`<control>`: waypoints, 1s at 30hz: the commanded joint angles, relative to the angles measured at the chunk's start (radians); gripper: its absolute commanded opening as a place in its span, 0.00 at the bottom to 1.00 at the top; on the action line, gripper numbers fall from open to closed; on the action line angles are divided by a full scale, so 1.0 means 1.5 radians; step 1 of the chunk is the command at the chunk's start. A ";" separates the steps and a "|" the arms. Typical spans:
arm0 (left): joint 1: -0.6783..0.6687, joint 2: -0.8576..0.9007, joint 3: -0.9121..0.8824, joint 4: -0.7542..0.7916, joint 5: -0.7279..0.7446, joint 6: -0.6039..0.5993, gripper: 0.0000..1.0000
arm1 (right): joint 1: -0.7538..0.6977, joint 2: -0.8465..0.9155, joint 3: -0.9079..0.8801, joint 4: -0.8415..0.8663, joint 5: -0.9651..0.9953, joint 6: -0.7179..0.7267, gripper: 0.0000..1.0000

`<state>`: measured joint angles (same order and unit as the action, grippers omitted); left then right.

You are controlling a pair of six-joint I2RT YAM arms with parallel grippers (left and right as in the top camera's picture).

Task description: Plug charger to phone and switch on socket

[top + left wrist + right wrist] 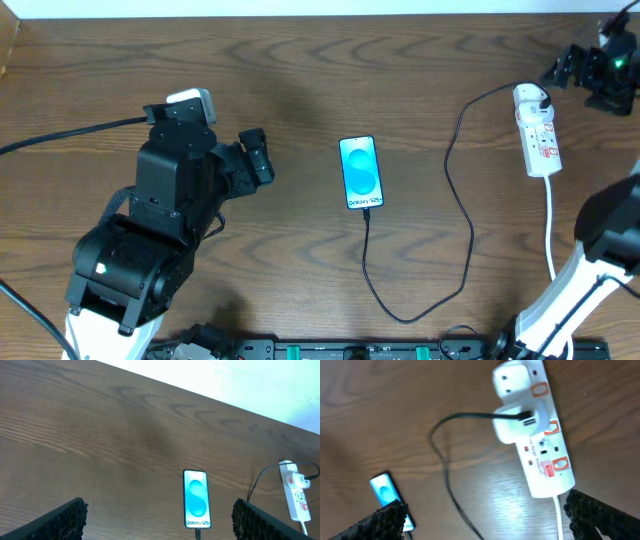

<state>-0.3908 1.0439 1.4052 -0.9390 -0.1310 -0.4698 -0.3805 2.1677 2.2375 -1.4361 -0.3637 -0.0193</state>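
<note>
The phone (361, 172) lies flat mid-table, its blue screen lit with "Galaxy S25+". The charger's thin black cable (468, 215) has its tip in the phone's near end, loops round to the right and ends in a white adapter (531, 99) plugged into the white socket strip (541, 140). My left gripper (256, 160) is open and empty, left of the phone; in the left wrist view the phone (195, 498) lies ahead between the fingers. My right gripper (560, 68) is open and empty, hovering by the strip's far end. The right wrist view shows the strip (542, 445), adapter (512, 422) and cable (445, 455).
The strip's white cord (551, 225) runs toward the near edge beside my right arm's base (570, 290). A thick black robot cable (60, 135) crosses the left side. The table's far edge meets a pale surface (240, 380).
</note>
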 commanded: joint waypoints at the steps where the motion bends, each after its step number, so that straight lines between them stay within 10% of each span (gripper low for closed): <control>1: 0.001 0.001 0.005 -0.002 -0.008 0.009 0.92 | -0.004 0.022 0.011 0.007 0.004 -0.010 0.99; 30: 0.001 0.001 0.005 -0.002 -0.008 0.009 0.93 | 0.002 0.138 -0.077 0.124 -0.020 -0.138 0.99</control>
<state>-0.3908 1.0439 1.4052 -0.9394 -0.1310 -0.4698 -0.3832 2.3665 2.1544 -1.2675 -0.3603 -0.2054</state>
